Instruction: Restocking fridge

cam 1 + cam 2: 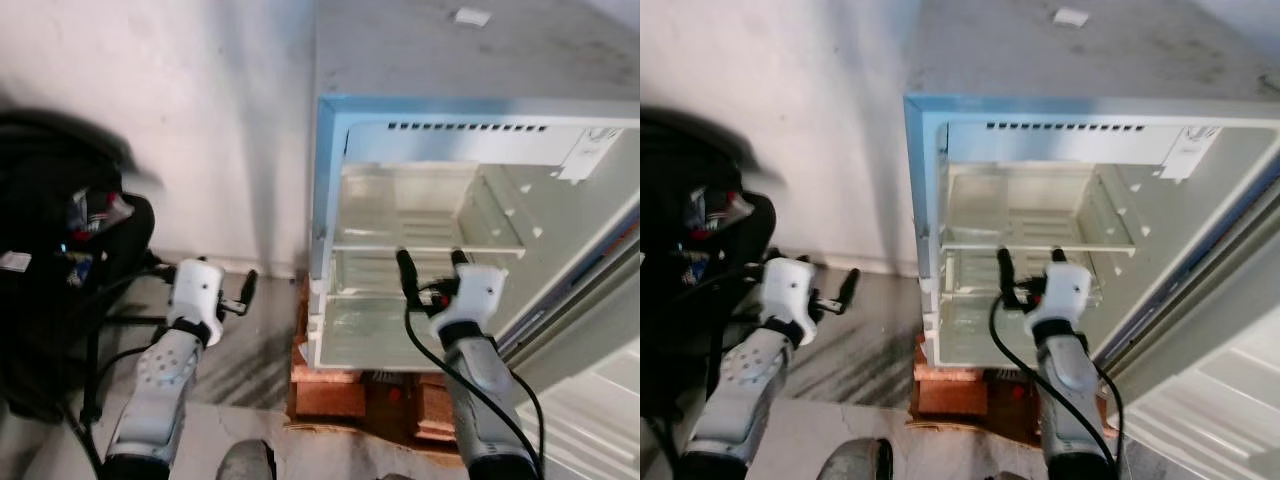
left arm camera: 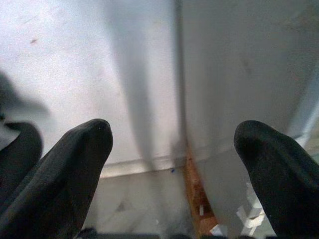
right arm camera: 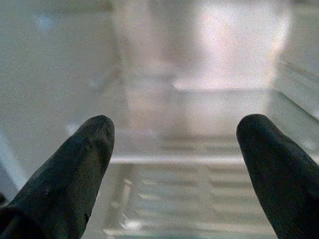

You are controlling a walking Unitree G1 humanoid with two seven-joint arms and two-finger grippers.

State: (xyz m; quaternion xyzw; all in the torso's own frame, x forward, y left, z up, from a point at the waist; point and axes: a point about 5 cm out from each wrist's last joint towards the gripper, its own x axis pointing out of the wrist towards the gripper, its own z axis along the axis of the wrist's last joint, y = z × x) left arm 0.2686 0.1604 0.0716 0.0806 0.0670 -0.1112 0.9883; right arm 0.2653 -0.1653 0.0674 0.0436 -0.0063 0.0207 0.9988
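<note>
The fridge (image 1: 400, 60) is seen standing against a pale wall (image 1: 200, 120), in front of the robot and a little to its right, and it is being carried on a low stack of bricks (image 1: 330, 385). Its door (image 1: 600, 400) is being held swung out to the robot's right, so the pale interior is being shown. A clear shelf (image 1: 425, 243) is seen spanning the compartment, with a second clear level below it, and a row of vent slots (image 1: 465, 127) is seen along the panel at the top front of the compartment. A small white scrap (image 1: 472, 16) is seen lying on the fridge's grey top.

The right gripper (image 1: 433, 258) is being held at the fridge's mouth, just in front of the shelf's front edge, with its jaws spread wide and nothing between them; the fingers (image 3: 70, 169) are seen in the right wrist view well apart, pointed into the compartment over the shelf. A black cable (image 1: 440, 360) is seen looped along that arm.

The left gripper (image 2: 172, 144) is being held beside the fridge's left side, above the floor (image 1: 240, 340), its jaws likewise spread wide and empty, pointed toward the corner where wall and fridge are meeting.

A black chair with things on it is seen, blurred, on the floor at the far left.
</note>
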